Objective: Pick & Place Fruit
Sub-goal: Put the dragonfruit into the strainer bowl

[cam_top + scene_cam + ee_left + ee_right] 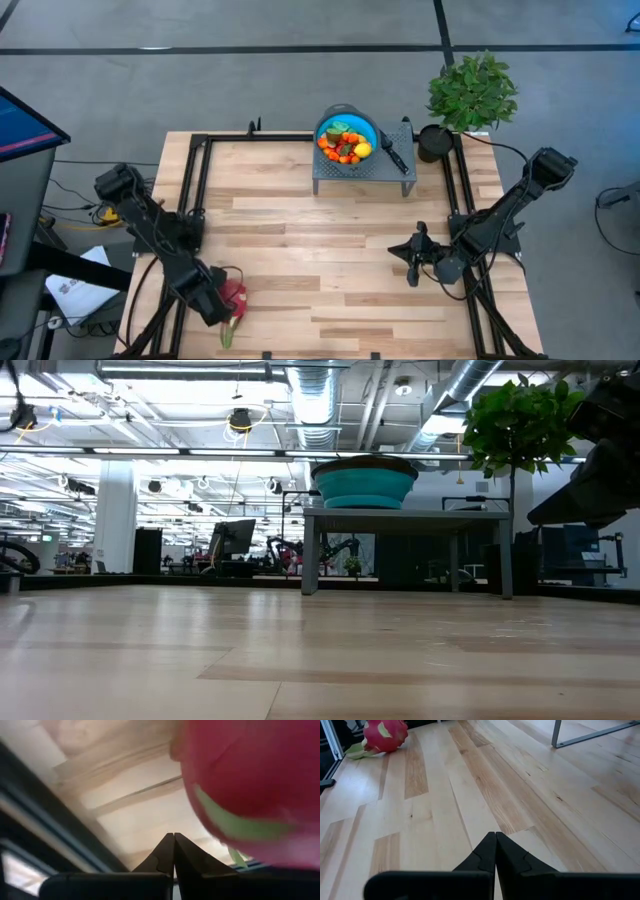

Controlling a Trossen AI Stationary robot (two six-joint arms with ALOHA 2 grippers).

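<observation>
The dragon fruit [233, 296] lies on the bare tabletop [330, 270] near its front left corner, just beside the left end effector [217, 308], whose fingers are pressed shut with nothing between them; in the left wrist view the fruit fills the frame off to one side of the closed tips rather than in line with them. The small fruits [345, 144] sit heaped in a blue bowl [366, 126] on a grey stand [352, 173] at the far edge, with a black-handled knife [393, 152] beside the bowl and a potted plant [470, 92] just off the far right corner. The right end effector [412, 262] hovers over the right half of the tabletop, also closed and empty. If the dragon fruit is the piece in hand, the left fingers should probably open wide first, back off slightly and re-centre on the fruit's body, not its green tips, before closing. The fruit lies close to the black frame rail [195, 190] and the front edge, so a sideways nudge could roll it off. The middle of the tabletop is open, giving a free path toward the bowl; the stand's legs and the knife are the things to clear on arrival.
</observation>
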